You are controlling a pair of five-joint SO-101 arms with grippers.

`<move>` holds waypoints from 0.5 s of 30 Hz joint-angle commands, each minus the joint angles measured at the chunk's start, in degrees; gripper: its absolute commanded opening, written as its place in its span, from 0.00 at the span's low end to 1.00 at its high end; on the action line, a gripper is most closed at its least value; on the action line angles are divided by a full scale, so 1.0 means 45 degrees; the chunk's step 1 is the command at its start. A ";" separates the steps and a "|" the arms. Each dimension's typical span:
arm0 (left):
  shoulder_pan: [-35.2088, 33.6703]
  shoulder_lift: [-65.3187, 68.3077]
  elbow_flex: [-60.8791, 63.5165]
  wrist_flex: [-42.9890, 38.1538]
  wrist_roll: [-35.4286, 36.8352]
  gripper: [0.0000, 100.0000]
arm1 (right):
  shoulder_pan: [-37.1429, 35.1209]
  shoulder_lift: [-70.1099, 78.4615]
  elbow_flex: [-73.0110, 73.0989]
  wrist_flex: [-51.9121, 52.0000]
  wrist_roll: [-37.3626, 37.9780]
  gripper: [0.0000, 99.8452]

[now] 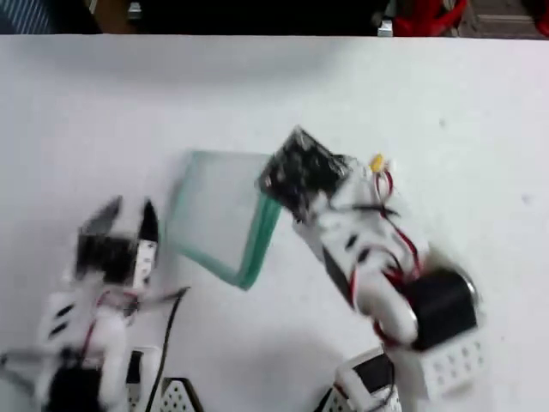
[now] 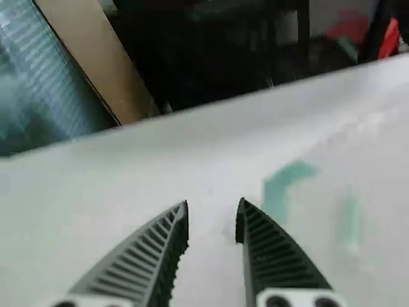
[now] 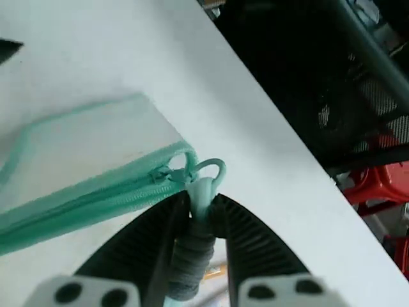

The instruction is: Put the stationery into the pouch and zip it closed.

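Teal edging runs round a clear pouch (image 1: 219, 210) that lies flat on the white table (image 1: 429, 103), between my two arms and somewhat nearer the right one. Through its clear wall I cannot make out what lies inside.

My right gripper (image 3: 201, 214) sits at the pouch's far corner on the right arm's side. Its jaws are pinched tight on the teal zipper pull (image 3: 203, 190), which stands up between the two ribbed black fingers. The pull hangs from a small ring on the slider (image 3: 167, 174), and the slider sits right at the end of the zipper (image 3: 83, 201), at the pouch's corner. Along the stretch I can see from the right wrist camera, the zipper's two sides lie joined. In the high view the right arm reaches in over the table from the near edge, and its gripper covers that corner of the pouch.

My left gripper (image 1: 130, 210) hovers above bare table just beside the pouch's left edge, apart from it. Its fingers stand a narrow way apart and hold nothing. From the left wrist camera I see a teal corner of the pouch a little beyond the fingertips.
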 commanded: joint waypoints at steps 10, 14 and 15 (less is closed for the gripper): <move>-0.1045 0.1612 -0.3907 0.2618 -0.0313 0.14 | -0.2198 -0.0166 -0.4122 0.1065 -0.1661 0.02; -0.0244 0.0342 -0.3907 0.3204 -0.0332 0.20 | -0.1612 0.1495 -0.5138 0.0654 -0.2891 0.02; -0.0186 0.0088 -0.3907 0.3204 -0.0313 0.21 | -0.1514 0.1983 -0.5490 0.0654 -0.3223 0.02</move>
